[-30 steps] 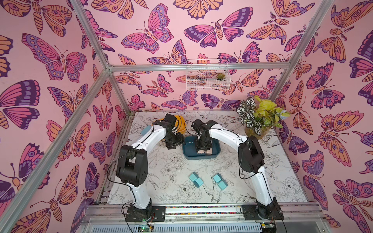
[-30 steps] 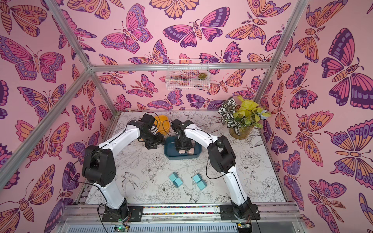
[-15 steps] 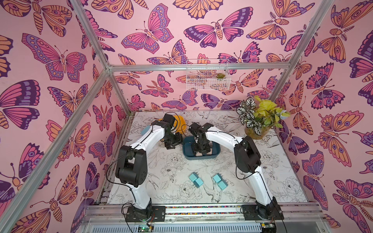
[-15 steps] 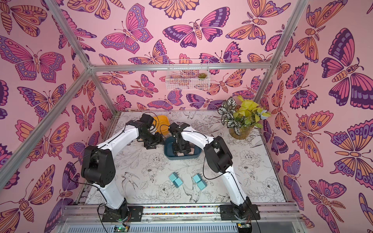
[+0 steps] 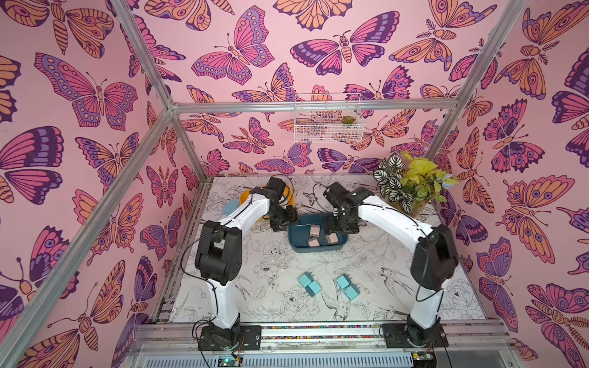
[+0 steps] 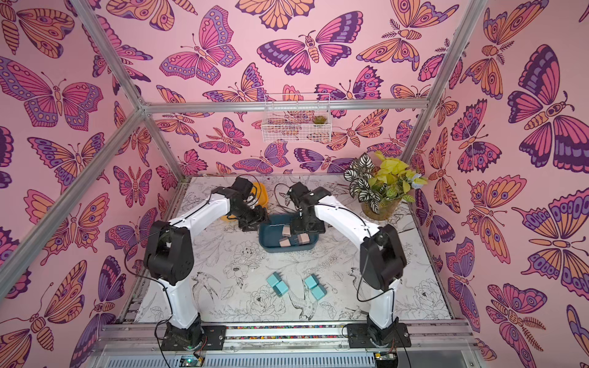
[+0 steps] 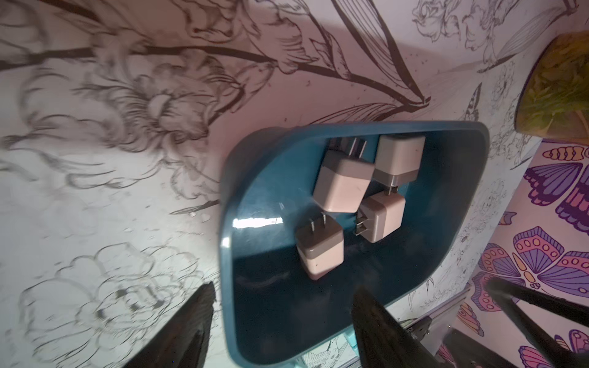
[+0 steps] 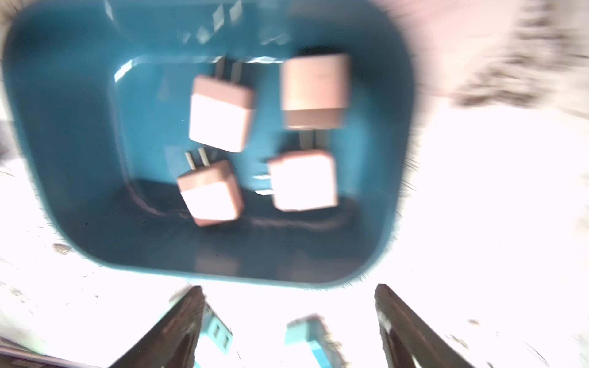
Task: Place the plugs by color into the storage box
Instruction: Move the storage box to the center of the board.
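Four pink plugs (image 7: 342,183) are in the dark teal storage box (image 7: 271,286), bunched close together on its floor with prongs pointing different ways. In both top views I count only three of them, because the right arm hangs over the box's right end.

Four teal plugs (image 5: 305,278) lie on the surface (image 5: 255,286) in two tight pairs, well apart from the box and on the side nearer the arm bases.

Right jaws: wide, nothing between them, above the box. That wrist view is blurred, so I can't get finer detail.

Left jaws: wide and empty at the box's left end. They straddle the rim, with one finger (image 7: 191,325) outside and the other over the inside. I can't tell whether either touches it.

An orange bowl (image 6: 260,195) sits behind the left arm. A potted plant (image 5: 411,188) stands in the far right corner.
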Tool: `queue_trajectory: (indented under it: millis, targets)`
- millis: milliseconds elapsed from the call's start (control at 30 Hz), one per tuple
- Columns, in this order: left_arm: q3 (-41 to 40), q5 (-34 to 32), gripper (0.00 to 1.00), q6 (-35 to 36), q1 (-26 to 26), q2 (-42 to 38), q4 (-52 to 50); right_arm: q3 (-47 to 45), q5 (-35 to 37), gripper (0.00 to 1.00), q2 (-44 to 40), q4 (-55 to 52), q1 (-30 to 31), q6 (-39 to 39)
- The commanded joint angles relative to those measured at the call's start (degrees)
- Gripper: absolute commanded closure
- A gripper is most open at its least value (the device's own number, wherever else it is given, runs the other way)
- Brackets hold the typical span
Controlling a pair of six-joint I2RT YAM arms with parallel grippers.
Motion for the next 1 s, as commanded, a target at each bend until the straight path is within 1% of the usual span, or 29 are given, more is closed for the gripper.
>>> queue_trajectory:
  millis: [0, 100, 167, 233, 333, 433, 500, 600, 633, 667, 800, 900, 967]
  targets:
    - [2.59, 3.52, 0.29, -1.18, -2.71, 3.56, 0.73, -4.69, 1.82, 0.15, -5.79, 0.2, -1.04, 2.26]
    - [3.62, 6.65, 0.29, -4.17, -4.82, 6.25, 2.7, -7.59, 2.41, 0.15, -9.22, -0.95, -1.22, 2.62]
    - [3.19, 10.42, 0.3, -8.87, -6.21, 7.75, 5.87, -9.14, 2.7, 0.15, -10.57, -1.75, -1.37, 2.82]
    - [3.27, 12.34, 0.31, -12.8, -7.25, 9.38, 7.84, -10.41, 2.11, 0.15, -11.29, -2.04, -1.83, 3.38]
    - [3.89, 14.01, 0.32, -17.71, -8.3, 11.72, 11.01, -11.43, 1.41, 0.15, -12.45, -1.91, -2.46, 3.7]
    - [6.42, 15.45, 0.32, -21.05, -10.01, 13.93, 14.31, -11.57, 0.99, 0.15, -12.39, -2.54, -2.77, 3.14]
    - [6.39, 18.44, 0.32, -24.74, -11.0, 15.31, 20.1, -11.59, 0.41, 0.15, -11.85, -2.81, -3.01, 2.63]
    - [3.1, 22.23, 0.32, -31.11, -11.59, 15.82, 32.37, -10.92, -0.46, 0.15, -10.59, -2.61, -3.12, 1.65]
    - [2.02, 22.79, 0.31, -31.82, -11.55, 15.34, 34.84, -10.29, -0.6, 0.15, -9.99, -2.49, -3.16, 1.46]
    - [1.43, 22.75, 0.31, -31.42, -11.43, 14.52, 35.23, -9.53, -0.89, 0.15, -9.35, -2.46, -3.33, 1.33]
    - [-2.66, 21.7, 0.28, -29.07, -9.12, 9.35, 34.51, -4.82, -2.15, 0.15, -6.34, -1.59, -3.51, 0.73]
    - [-6.25, 18.38, 0.28, -25.87, -5.6, 3.6, 29.35, -0.4, -3.05, 0.15, -2.98, -0.67, -3.51, 0.01]
    - [-7.78, 14.29, 0.28, -22.81, -2.47, -0.65, 22.64, 2.92, -3.65, 0.15, -0.18, -0.59, -3.6, -0.49]
